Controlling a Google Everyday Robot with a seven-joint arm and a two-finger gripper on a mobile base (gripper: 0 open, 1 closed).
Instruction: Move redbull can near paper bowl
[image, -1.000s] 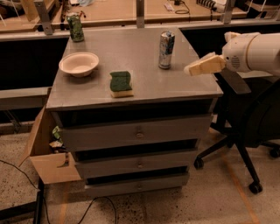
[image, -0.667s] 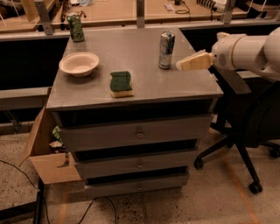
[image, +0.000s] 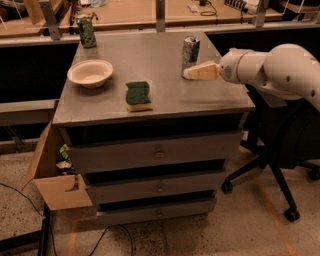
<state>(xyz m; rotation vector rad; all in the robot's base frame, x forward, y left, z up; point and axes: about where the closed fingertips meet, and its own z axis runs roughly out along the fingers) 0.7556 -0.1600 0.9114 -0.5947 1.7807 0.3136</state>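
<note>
Transfer not yet done. The redbull can stands at the cabinet top's 2 o'clock, well apart from the paper bowl at 9 o'clock. The gripper sits at the can's 5 o'clock, possibly touching it. Whether it is open or closed, I cannot tell.

A grey cabinet with three drawers stands on speckled floor. Wooden desks run behind it. A black chair sits beside it, and an open cardboard box on its other side. The gripper hangs over the cabinet's front half, on the chair's side.
</note>
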